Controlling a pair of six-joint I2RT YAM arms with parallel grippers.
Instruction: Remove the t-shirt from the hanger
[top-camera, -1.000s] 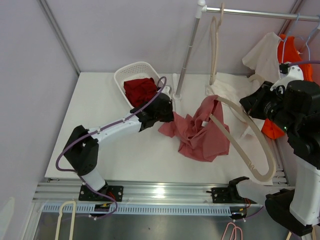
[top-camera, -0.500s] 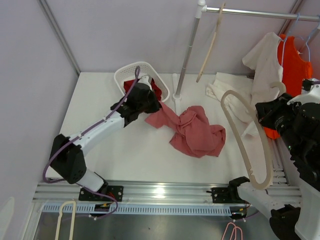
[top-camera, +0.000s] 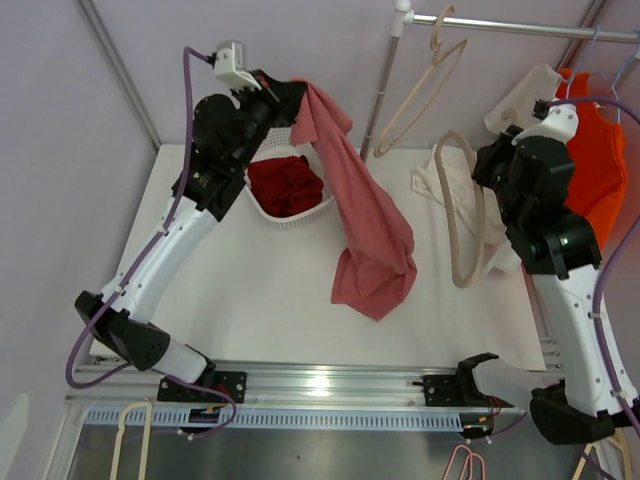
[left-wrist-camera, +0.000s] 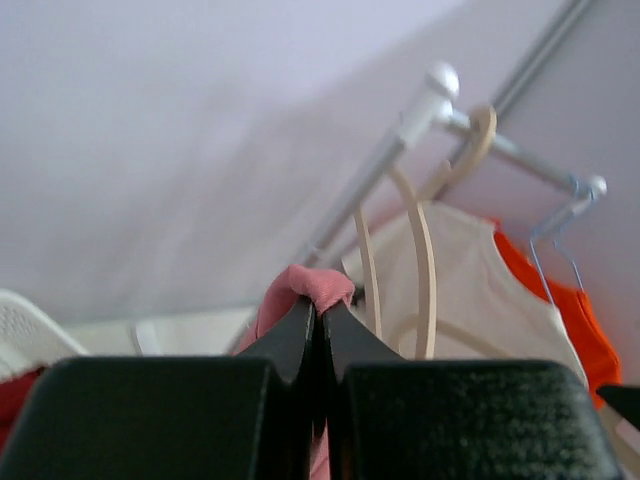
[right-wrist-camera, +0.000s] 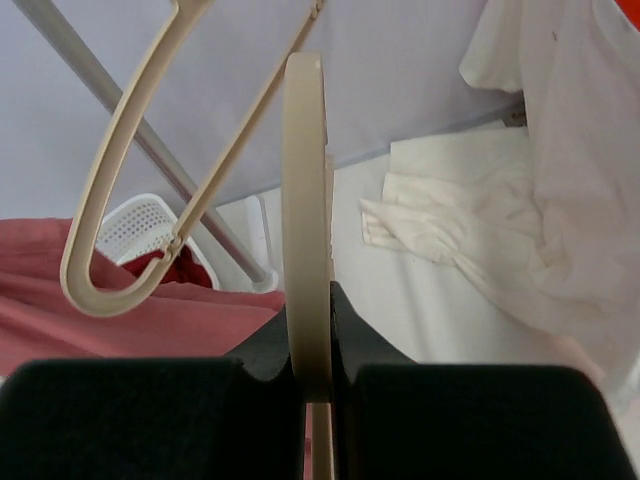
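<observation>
Left hand (left-wrist-camera: 320, 330) clenched on a fold of the t-shirt (top-camera: 362, 215); right hand (right-wrist-camera: 312, 330) closed on the hanger (right-wrist-camera: 305, 180), which we see edge-on between its fingers.

Change over the last second: the t-shirt goes from lying crumpled on the worktop (top-camera: 250, 290), with the hanger threaded through it, to hanging at full length from the raised left hand; its top is high above the basket (top-camera: 300, 217), and the hem reaches down toward the worktop, though we cannot tell whether it touches. The hanger is now clear of the fabric; the right hand holds it off to the right, well apart from the t-shirt and near the white cloth (top-camera: 432, 172).

Reading: garment and hanger are separated, so we judge the core of the task done; what is left is probably setting each down. The basket, which already holds a red cloth (top-camera: 285, 185), looks the likely place for the t-shirt.
</observation>
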